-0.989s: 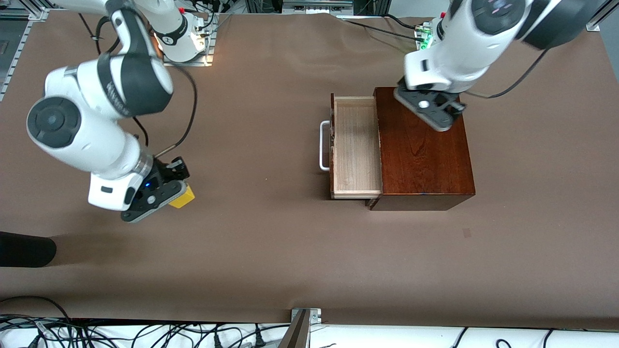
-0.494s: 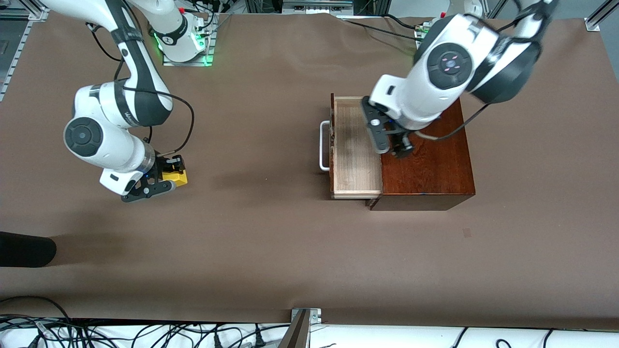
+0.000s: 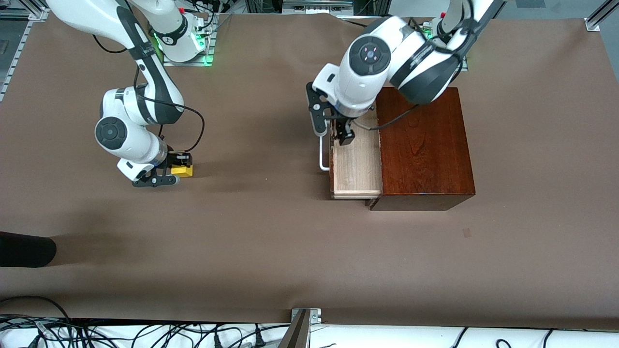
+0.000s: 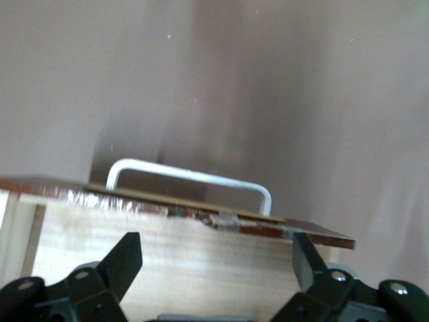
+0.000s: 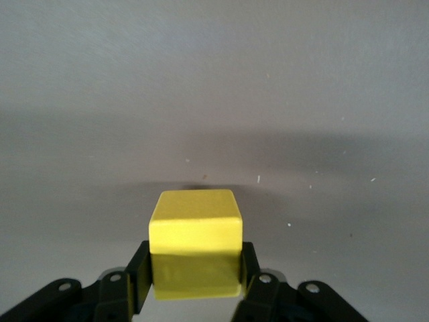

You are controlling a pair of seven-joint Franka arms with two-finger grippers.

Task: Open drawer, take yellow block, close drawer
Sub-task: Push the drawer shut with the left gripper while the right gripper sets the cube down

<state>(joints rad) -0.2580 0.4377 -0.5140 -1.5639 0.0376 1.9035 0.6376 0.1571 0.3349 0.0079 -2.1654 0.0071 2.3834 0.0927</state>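
The drawer point(image 3: 357, 164) is pulled out of the dark brown wooden box point(image 3: 424, 145), and its pale-wood tray looks empty. Its white bar handle point(image 3: 322, 154) faces the right arm's end of the table. My left gripper point(image 3: 342, 135) is open and hangs over the tray close to the drawer front. In the left wrist view this gripper point(image 4: 214, 261) spreads above the pale tray point(image 4: 188, 248), with the handle point(image 4: 191, 176) ahead. My right gripper point(image 3: 180, 163) is shut on the yellow block point(image 3: 182, 170), low over the table. The block point(image 5: 195, 248) sits between both fingers point(image 5: 137, 272).
A black object point(image 3: 24, 249) lies near the front edge at the right arm's end. Cables and a metal bracket point(image 3: 304, 316) run along the front edge. A small dark mark point(image 3: 466, 233) is on the brown table cover.
My left gripper has swung from above the box top to over the drawer's handle end. My right gripper has carried the yellow block lower, down toward the table.
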